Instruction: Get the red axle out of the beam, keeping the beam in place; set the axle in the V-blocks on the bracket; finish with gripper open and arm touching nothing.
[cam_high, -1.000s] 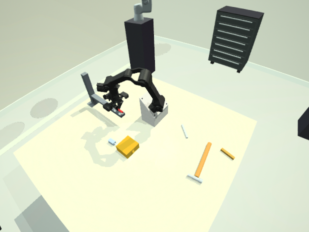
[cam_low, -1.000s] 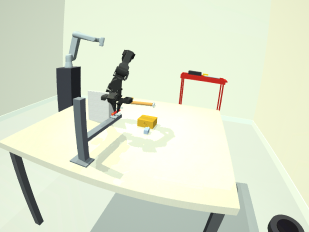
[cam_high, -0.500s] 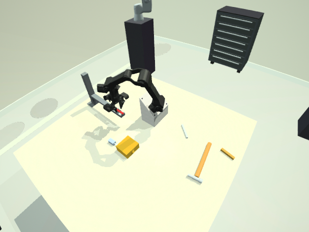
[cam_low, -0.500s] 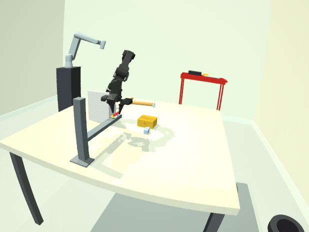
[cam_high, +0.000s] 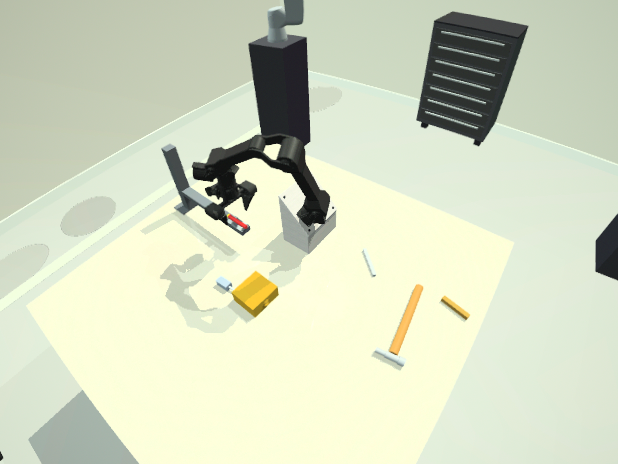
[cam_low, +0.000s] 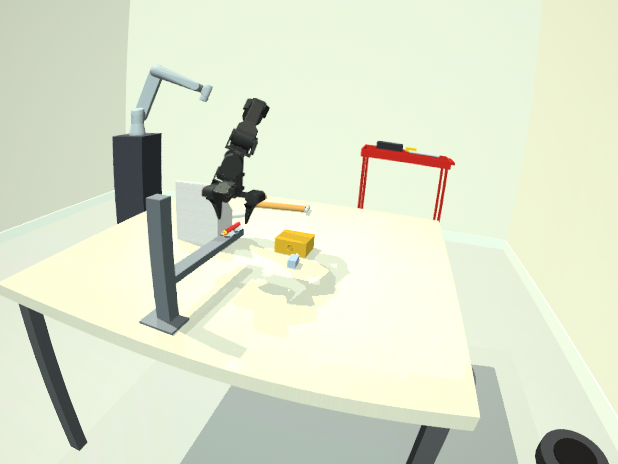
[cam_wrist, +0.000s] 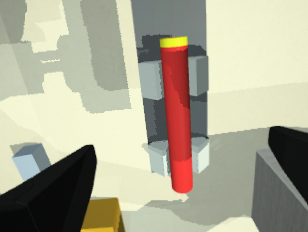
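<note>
My black two-fingered hand (cam_high: 235, 204) (cam_low: 233, 220) (cam_wrist: 182, 144) is spread wide, holding nothing. Between and beyond its fingertips in the wrist view lies the red cylindrical axle with a yellow end (cam_high: 237, 221) (cam_low: 231, 229) (cam_wrist: 177, 115), resting in the pale grey V-blocks (cam_wrist: 200, 156) on the dark grey bracket (cam_high: 200, 198) (cam_low: 210, 255) (cam_wrist: 170, 20). Farther out, the yellow box-shaped beam (cam_high: 255, 294) (cam_low: 294, 243) (cam_wrist: 102, 215) sits on the cream counter (cam_high: 320, 385) (cam_low: 390, 320).

Axle (cam_high: 237, 221) (cam_low: 231, 229) (cam_wrist: 177, 115) in V-blocks (cam_wrist: 200, 156), V-blocks on bracket (cam_high: 200, 199) (cam_low: 207, 256) (cam_wrist: 170, 20), hammer (cam_high: 407, 320) (cam_low: 284, 206) on table (cam_high: 320, 400) (cam_low: 400, 320)

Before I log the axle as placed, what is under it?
Under the red axle are two pairs of pale blocks on the grey bracket arm. The axle hides where it meets them.
</note>
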